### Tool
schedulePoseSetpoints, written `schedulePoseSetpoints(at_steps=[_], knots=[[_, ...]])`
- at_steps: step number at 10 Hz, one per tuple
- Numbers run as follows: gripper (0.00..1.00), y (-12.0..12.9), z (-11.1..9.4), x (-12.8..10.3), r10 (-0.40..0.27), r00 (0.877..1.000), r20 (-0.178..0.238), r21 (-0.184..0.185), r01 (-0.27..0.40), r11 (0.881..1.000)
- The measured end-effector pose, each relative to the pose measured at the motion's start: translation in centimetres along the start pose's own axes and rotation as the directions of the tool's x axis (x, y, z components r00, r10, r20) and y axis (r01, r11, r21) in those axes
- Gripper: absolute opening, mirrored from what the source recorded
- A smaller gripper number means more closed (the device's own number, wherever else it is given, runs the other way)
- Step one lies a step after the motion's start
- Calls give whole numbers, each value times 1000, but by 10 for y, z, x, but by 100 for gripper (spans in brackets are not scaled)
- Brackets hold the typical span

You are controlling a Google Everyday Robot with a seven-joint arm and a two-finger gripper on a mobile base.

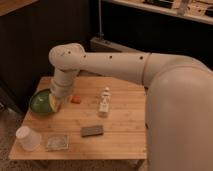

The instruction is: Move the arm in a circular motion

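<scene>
The thick cream-white arm (130, 65) reaches in from the right, bends at a bulbous joint (67, 55) and points down over the left part of the wooden table (125, 125). Its gripper (55, 103) hangs just above the right rim of the green bowl (39, 102). Nothing shows in it.
On the table lie a small orange-red object (75, 99), a small white bottle (104, 101), a dark grey sponge-like block (92, 131), a clear flat packet (57, 142) and a white cup (27, 138). A dark wall and a metal rail stand behind.
</scene>
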Motion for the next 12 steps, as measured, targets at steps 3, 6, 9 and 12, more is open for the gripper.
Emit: schedulePoseSetpoints(at_steps=[3, 6, 9, 12], knots=[[1, -41, 1, -60, -17, 994, 111, 135, 2, 991], [0, -100, -6, -100, 8, 985, 172, 254, -52, 966], [0, -169, -10, -129, 64, 977, 204, 366, -136, 921], [0, -257, -29, -119, 191, 950, 246, 439, -285, 852]])
